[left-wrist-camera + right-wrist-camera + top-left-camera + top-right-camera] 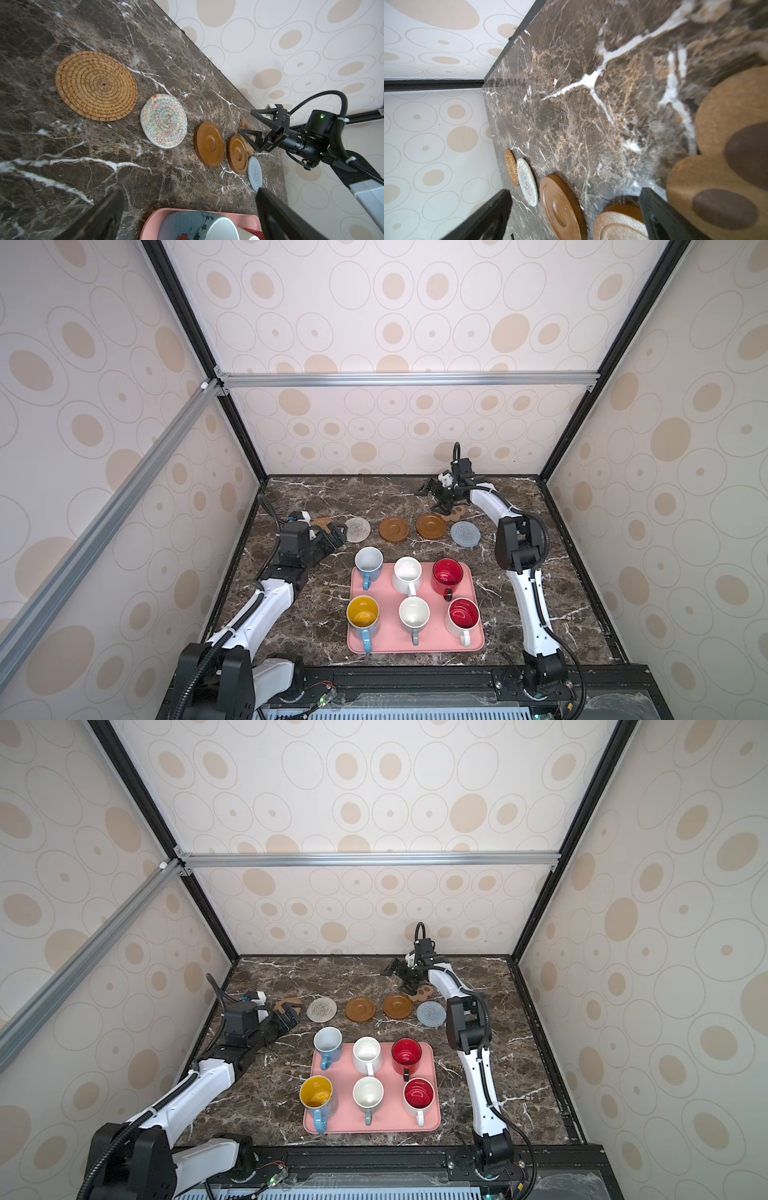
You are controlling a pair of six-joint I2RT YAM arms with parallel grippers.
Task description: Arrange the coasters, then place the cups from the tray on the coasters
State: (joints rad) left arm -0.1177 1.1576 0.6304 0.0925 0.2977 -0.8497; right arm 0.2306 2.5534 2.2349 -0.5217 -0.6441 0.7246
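Note:
Six coasters lie in a row behind the pink tray point(415, 645): tan rattan point(95, 86), cream woven point(357, 529), two brown discs point(394, 529) point(431, 525), grey-blue woven point(465, 534), and the paw-shaped one point(455, 513) just behind. Six cups stand on the tray: light blue point(368, 563), white point(407, 572), red point(447, 574), yellow inside point(363, 616), grey point(414, 614), red inside point(464, 616). My left gripper point(340, 536) hangs open over the rattan coaster's near edge. Open and empty, my right gripper point(431, 499) hovers beside the paw coaster point(726, 166).
Dark marble table point(316, 497) boxed in by patterned walls on three sides, with black frame posts at the back corners. Bare marble lies behind the coaster row and on both sides of the tray. The right arm's elbow point(519, 543) stands right of the grey-blue coaster.

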